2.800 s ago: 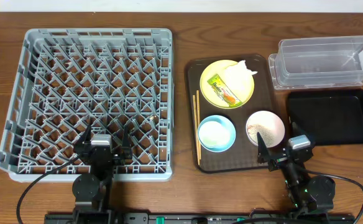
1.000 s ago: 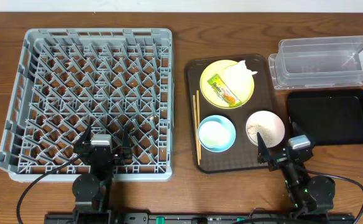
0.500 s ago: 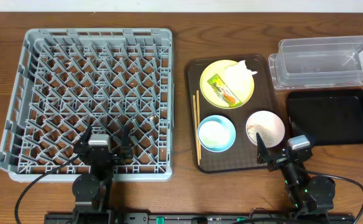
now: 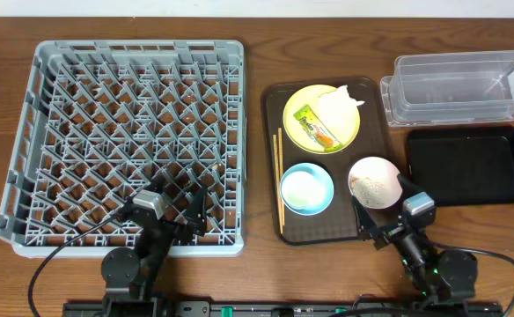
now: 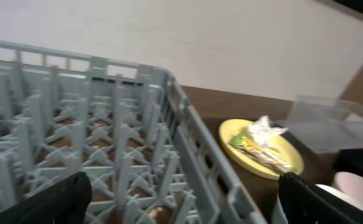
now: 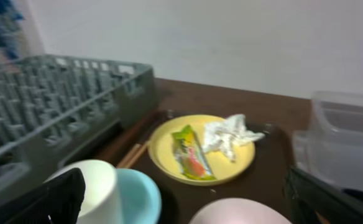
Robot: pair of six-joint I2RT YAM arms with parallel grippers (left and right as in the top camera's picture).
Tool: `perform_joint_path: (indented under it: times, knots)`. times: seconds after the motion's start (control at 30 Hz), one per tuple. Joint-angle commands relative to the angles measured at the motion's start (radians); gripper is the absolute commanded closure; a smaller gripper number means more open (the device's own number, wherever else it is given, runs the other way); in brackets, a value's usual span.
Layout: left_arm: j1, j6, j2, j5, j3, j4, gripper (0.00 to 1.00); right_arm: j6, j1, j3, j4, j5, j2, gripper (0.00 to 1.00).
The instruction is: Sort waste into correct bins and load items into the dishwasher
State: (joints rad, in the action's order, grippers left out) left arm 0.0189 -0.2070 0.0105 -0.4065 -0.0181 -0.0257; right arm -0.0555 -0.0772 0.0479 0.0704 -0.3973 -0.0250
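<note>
The grey rack [image 4: 125, 114] fills the left of the table. A yellow plate [image 4: 345, 132] holds the green-and-yellow wrapper [image 4: 315, 127] and the crumpled napkin [image 4: 338, 103]. Chopsticks [image 4: 280, 180] lie beside a light blue bowl [image 4: 325, 198] with a small white cup [image 4: 299, 187] in it. A white bowl [image 4: 389, 167] holds rice grains [image 4: 365, 187]. My left gripper [image 4: 176, 194] is open and empty over the rack's near right corner. My right gripper [image 4: 382, 199] is open and empty just in front of the white bowl. The right wrist view shows the plate [image 6: 169, 146] and the cup [image 6: 94, 180].
The dishes sit on a dark brown serving tray [image 4: 371, 141]. A clear plastic tub [image 4: 458, 88] stands at the back right, with a black tray [image 4: 468, 167] in front of it. The rack's right wall [image 5: 194, 155] runs close past my left gripper [image 5: 181, 205].
My left gripper has swung to the right, toward the rack's near right corner. My right gripper has moved a little left and slightly back, still by the white bowl. Both stay open.
</note>
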Motion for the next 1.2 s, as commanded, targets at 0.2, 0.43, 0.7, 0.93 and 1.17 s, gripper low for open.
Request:
perform_joint_path:
  times: [0.2, 0.43, 0.7, 0.93, 1.17]
  knots:
    - [-0.002, -0.016, 0.128, -0.182, -0.268, 0.052, 0.04, -0.032, -0.008, 0.308, 0.228, -0.018, -0.120, 0.01]
    - [-0.002, -0.016, 0.415, -0.190, -0.583, 0.302, 0.04, -0.005, -0.008, 0.644, 0.466, -0.020, -0.447, 0.01]
    - [-0.002, -0.016, 0.763, -0.404, -0.957, 0.644, 0.04, 0.039, -0.008, 1.061, 0.795, -0.022, -0.796, 0.01]
    - [-0.002, -0.017, 0.898, -0.443, -1.097, 0.858, 0.04, 0.085, -0.008, 1.249, 0.975, -0.063, -0.918, 0.01]
    - [-0.002, -0.042, 0.897, -0.494, -1.097, 0.867, 0.02, -0.002, -0.008, 1.249, 1.026, -0.146, -0.913, 0.01]
